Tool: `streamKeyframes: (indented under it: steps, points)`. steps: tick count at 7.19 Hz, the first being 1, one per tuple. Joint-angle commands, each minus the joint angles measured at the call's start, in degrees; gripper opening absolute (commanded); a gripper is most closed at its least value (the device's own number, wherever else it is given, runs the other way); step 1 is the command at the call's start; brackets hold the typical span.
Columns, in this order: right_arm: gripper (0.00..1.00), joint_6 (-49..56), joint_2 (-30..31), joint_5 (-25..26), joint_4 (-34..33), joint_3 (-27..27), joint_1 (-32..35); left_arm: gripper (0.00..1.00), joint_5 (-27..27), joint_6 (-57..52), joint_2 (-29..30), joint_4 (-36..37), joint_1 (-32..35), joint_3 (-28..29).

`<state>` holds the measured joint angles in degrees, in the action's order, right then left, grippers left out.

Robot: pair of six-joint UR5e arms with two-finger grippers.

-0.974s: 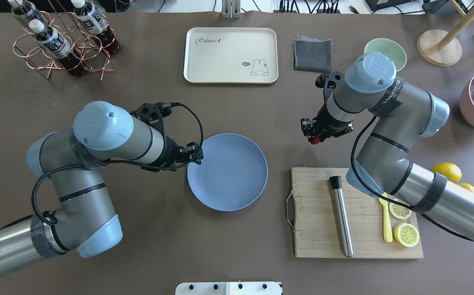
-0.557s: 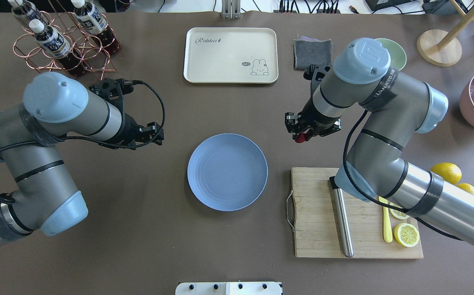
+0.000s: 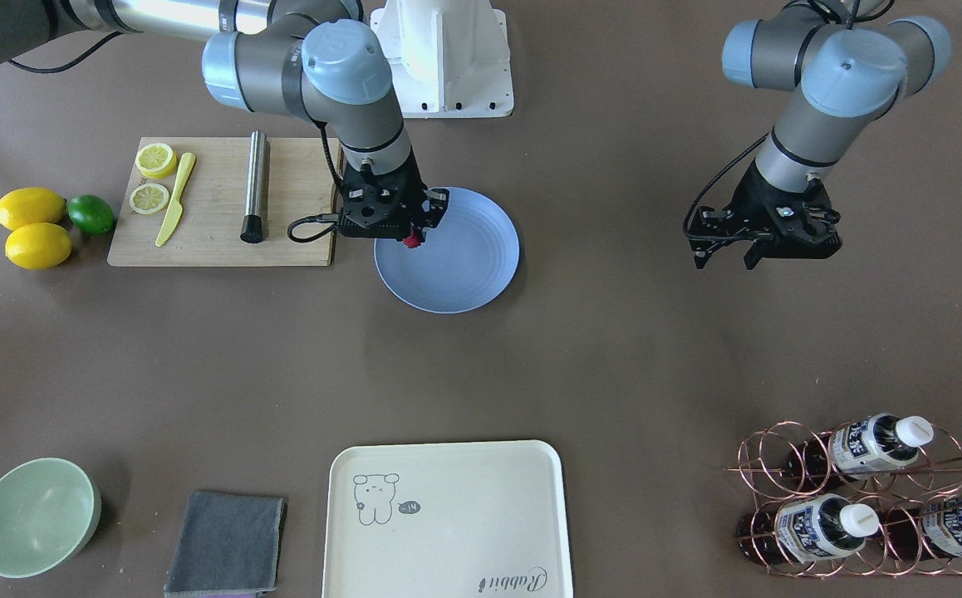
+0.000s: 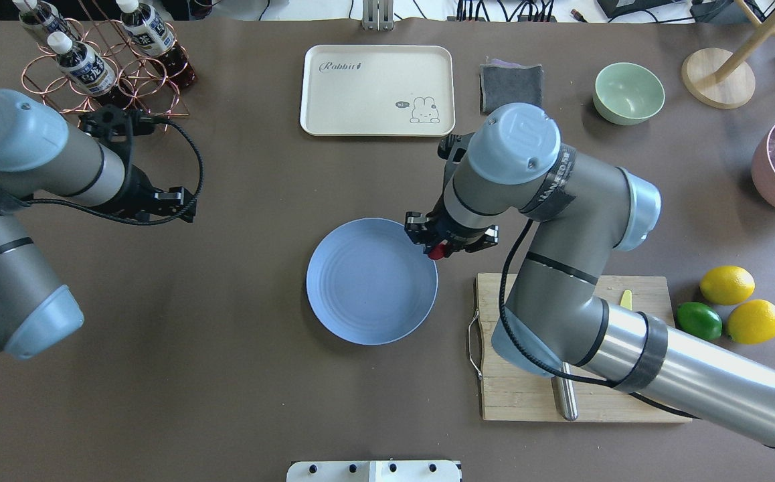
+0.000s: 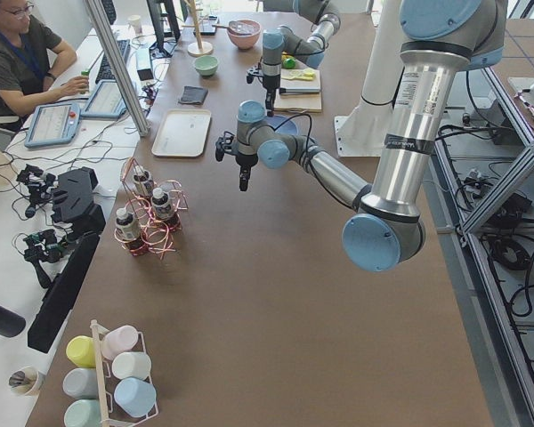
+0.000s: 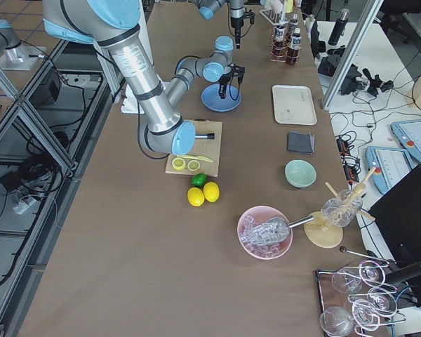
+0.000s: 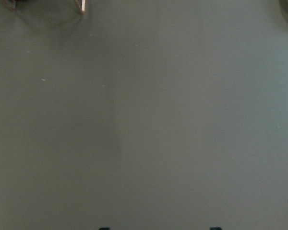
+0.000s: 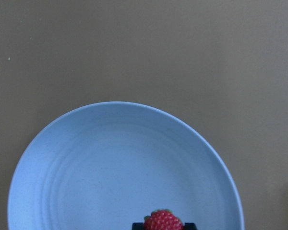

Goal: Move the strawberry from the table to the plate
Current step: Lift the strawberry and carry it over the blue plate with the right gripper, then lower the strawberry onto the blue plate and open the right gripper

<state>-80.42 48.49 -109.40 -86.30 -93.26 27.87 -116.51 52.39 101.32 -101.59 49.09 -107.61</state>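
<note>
The right arm reaches forward, its black two-finger gripper (image 4: 436,251) pointing down, pinching a tiny red strawberry (image 8: 162,222). The left black gripper (image 3: 726,257) hangs downward, fingers apart.

Cream tray (image 4: 377,90), grey cloth (image 4: 510,87), green bowl (image 4: 628,93); lime (image 4: 699,320) beside lemons (image 4: 727,284).

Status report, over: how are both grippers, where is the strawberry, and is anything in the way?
Right gripper shut on strawberry, above plate edge. Left gripper open, empty, far aside. Nothing on the plate.

The plate (image 4: 361,294) lies mid table (image 4: 227,402), board (image 4: 508,402) to its right, tray (image 4: 374,87) beyond it, strawberry (image 4: 436,253) above its right rim.
</note>
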Motion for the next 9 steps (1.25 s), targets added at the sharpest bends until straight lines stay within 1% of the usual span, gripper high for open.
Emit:
streamKeyframes:
  steps: [1,2,4,5,6,8,9]
  points:
    - [0.0,-1.0,-2.7,3.0,2.4,5.2,-2.8,0.75,-0.5,-1.9,-1.4,0.0,1.4,0.2]
    - [0.0,-1.1,-2.7,3.1,4.0,6.3,-2.9,0.75,-0.5,-1.9,-1.4,0.0,1.4,0.1]
    - [0.0,-1.0,-3.3,3.1,4.6,7.6,-2.9,0.75,-0.5,-1.9,-1.4,0.0,1.4,0.0]
    - [0.56,-1.1,-3.4,3.1,4.5,7.7,-2.8,0.76,-0.5,-1.9,-1.3,0.0,1.4,0.0]
    - [1.0,-1.1,-3.2,3.1,4.5,7.7,-2.7,0.75,-0.5,-1.9,-1.3,0.0,1.4,0.1]
    - [1.0,-1.2,-3.4,2.4,4.3,6.8,-1.6,0.76,-0.6,-1.9,-1.3,0.0,1.4,-0.4]
    - [1.0,-1.2,-2.2,-1.0,3.6,4.5,2.1,0.76,-0.6,-1.9,-1.3,0.4,1.7,-1.3]
